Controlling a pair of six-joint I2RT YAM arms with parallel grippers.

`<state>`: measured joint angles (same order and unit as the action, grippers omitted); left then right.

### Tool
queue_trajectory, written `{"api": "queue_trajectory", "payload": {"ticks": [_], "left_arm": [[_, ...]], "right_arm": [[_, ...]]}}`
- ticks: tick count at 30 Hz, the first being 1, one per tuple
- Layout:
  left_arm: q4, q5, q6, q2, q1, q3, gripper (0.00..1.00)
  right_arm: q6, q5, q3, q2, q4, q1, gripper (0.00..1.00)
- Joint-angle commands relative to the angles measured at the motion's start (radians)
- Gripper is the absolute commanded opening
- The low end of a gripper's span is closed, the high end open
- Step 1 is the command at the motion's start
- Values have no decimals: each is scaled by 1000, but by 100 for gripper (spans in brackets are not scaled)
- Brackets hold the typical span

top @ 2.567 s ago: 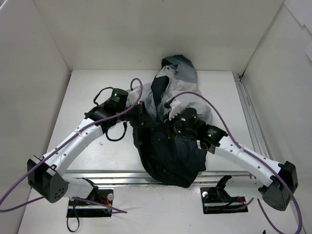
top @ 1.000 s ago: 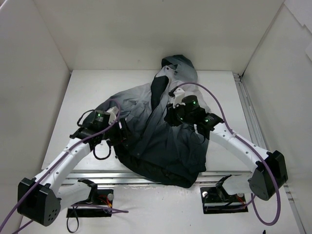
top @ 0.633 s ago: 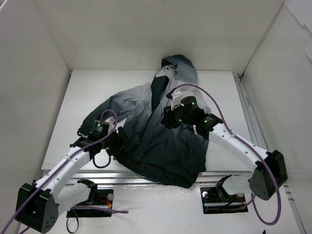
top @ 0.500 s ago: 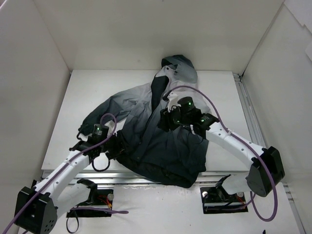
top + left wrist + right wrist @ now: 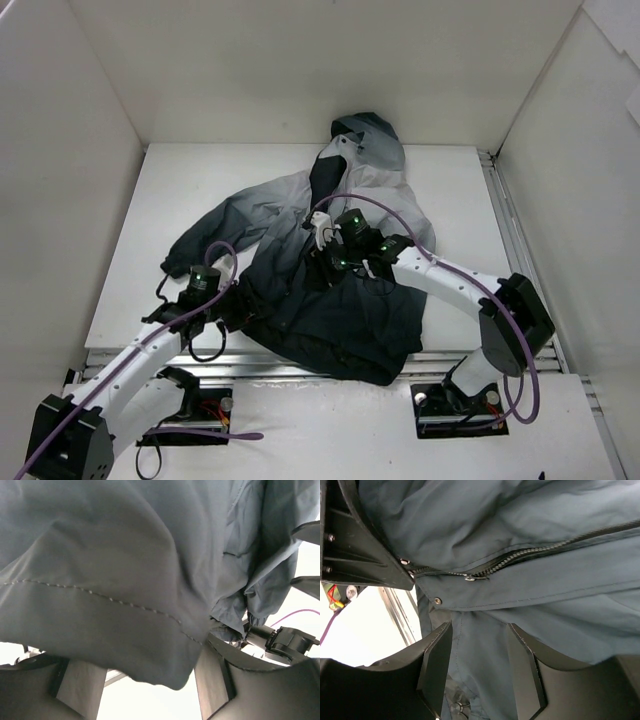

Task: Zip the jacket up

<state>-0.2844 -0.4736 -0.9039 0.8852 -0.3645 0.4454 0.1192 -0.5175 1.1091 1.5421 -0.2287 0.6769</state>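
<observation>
Two grippers, jaws apart: left gripper (image 5: pixel 145 677) under jacket (image 5: pixel 340 320) hem, right gripper (image 5: pixel 479 645) beside zipper (image 5: pixel 530 552).

overhead camera; wrist cameras against jacket (image 5: pixel 280 228)

Left gripper (image 5: pixel 142 677) finger ends covered by draped jacket (image 5: pixel 125 580) fabric; contact with cloth not discernible. Jacket cut off by edges in both wrist views. Zipper (image 5: pixel 530 555) cut off at right edge, other end hidden behind left gripper. From above, fingers of both masked by own wrists; zipper lost in dark fabric.
</observation>
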Motion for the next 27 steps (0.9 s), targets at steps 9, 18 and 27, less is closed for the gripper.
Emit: {"api": "queue_trajectory", "payload": {"ticks": [9, 18, 27], "left_arm": [[188, 58, 28, 47, -53, 29, 51], [215, 27, 20, 61, -62, 39, 5], [263, -23, -44, 3, -62, 29, 0]], "right_arm": [[-21, -42, 52, 29, 83, 9, 45], [-44, -61, 15, 44, 163, 9, 47], [-58, -137, 40, 105, 215, -22, 52]]}}
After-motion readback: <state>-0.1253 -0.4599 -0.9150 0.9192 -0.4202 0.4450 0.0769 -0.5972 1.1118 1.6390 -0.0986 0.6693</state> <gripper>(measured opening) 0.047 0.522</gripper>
